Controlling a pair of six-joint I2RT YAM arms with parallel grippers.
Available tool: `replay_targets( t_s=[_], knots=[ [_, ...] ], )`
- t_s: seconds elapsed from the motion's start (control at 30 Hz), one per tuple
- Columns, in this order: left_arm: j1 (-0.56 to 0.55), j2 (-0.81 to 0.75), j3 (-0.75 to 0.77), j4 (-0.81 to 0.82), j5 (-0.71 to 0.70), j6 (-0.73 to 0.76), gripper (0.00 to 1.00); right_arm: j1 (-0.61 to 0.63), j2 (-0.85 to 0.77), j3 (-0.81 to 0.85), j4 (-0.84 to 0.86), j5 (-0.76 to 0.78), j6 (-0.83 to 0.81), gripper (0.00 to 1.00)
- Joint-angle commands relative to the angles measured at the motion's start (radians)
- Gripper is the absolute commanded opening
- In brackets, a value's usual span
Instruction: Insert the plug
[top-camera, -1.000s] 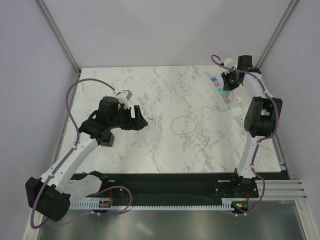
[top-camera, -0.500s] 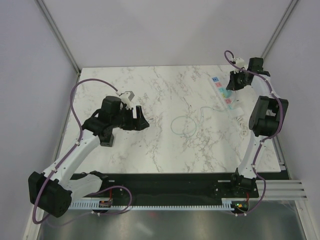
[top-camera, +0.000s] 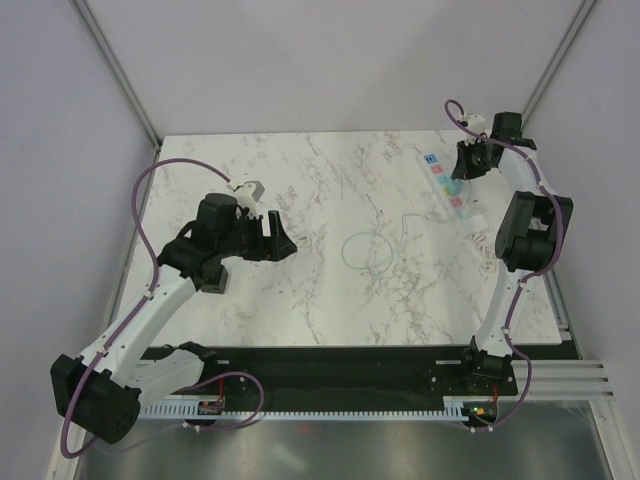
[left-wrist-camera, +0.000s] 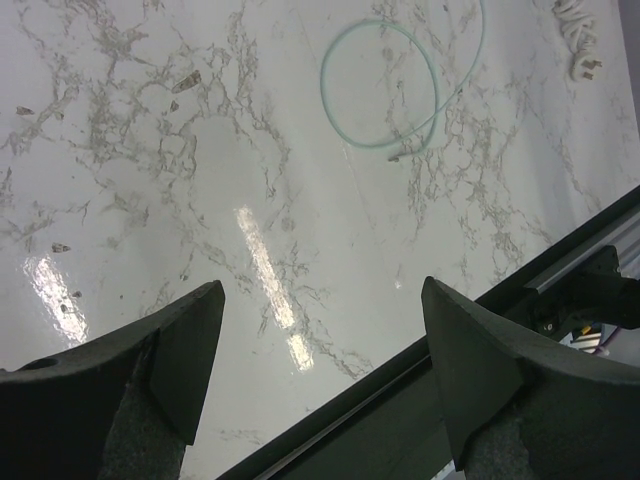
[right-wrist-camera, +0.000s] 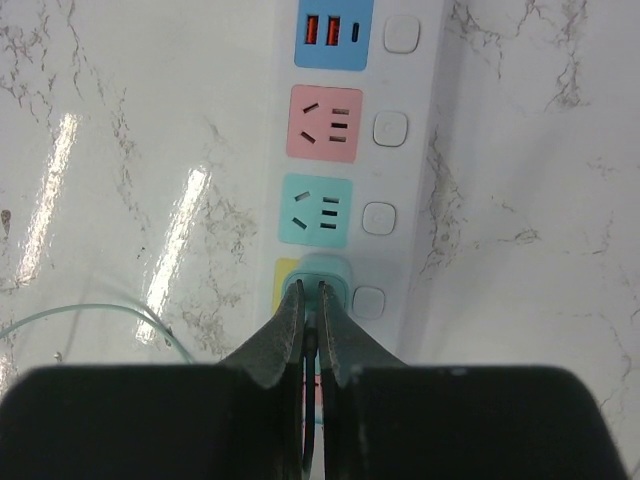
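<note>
Fingers (right-wrist-camera: 288, 325) of the right gripper (right-wrist-camera: 310, 290) are drawn almost together, with only a thin slit between them. Their tips rest on the near edge of the plug (right-wrist-camera: 323, 268), and whether they actually pinch it I cannot tell. The plug is pale green here and sits on the yellow socket (right-wrist-camera: 281, 282) of the white strip (right-wrist-camera: 405, 130). Beyond it along the strip lie a teal socket (right-wrist-camera: 315, 210), a pink one (right-wrist-camera: 323, 122) and a blue USB panel (right-wrist-camera: 333, 30). A thin green cable (right-wrist-camera: 100, 315) runs off to the side over the marble table (right-wrist-camera: 130, 120). Well apart from all this, the left gripper (left-wrist-camera: 322, 290) hangs above bare marble, its fingers spread wide with nothing between them. The cable's loop lies farther out.
</note>
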Motion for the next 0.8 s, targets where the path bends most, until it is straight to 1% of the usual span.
replay_targets(
  t_s=[0.0, 0.1, 0.2, 0.27, 0.3, 0.47, 0.5, 0.6, 0.63, 0.67, 0.77],
  knots=[
    [0.0, -0.018, 0.015, 0.009, -0.026, -0.005, 0.87, 0.009, 0.156, -0.098, -0.116, 0.211, -0.032, 0.09],
    [0.0, -0.022, 0.025, 0.007, -0.026, -0.003, 0.87, 0.009, 0.15, -0.095, -0.115, 0.224, -0.022, 0.1],
    [0.0, -0.038, 0.035, -0.002, -0.031, 0.0, 0.87, 0.01, 0.142, -0.086, -0.113, 0.247, -0.018, 0.14],
    [-0.002, -0.049, 0.035, -0.01, -0.04, 0.001, 0.88, 0.009, 0.134, -0.078, -0.115, 0.252, -0.01, 0.2],
    [0.0, -0.058, 0.035, -0.013, -0.039, 0.003, 0.88, 0.01, 0.125, -0.077, -0.112, 0.246, -0.01, 0.26],
    [0.0, -0.069, 0.037, -0.018, -0.06, -0.009, 0.88, 0.012, 0.076, -0.054, -0.07, 0.191, 0.013, 0.36],
    [0.0, -0.069, 0.043, -0.022, -0.056, -0.013, 0.88, 0.013, 0.047, -0.052, -0.066, 0.182, 0.018, 0.4],
    [-0.002, -0.068, 0.048, -0.033, -0.063, -0.019, 0.89, 0.015, -0.017, -0.069, -0.015, 0.142, 0.019, 0.46],
    [-0.002, -0.072, 0.045, -0.033, -0.069, -0.019, 0.89, 0.016, -0.028, -0.07, 0.002, 0.137, 0.024, 0.48],
    [0.0, -0.074, 0.042, -0.034, -0.074, -0.022, 0.9, 0.018, -0.038, -0.063, 0.005, 0.139, 0.025, 0.53],
    [0.0, -0.066, 0.054, -0.047, -0.074, -0.029, 0.91, 0.021, -0.044, -0.029, 0.0, 0.152, 0.048, 0.6]
  ],
)
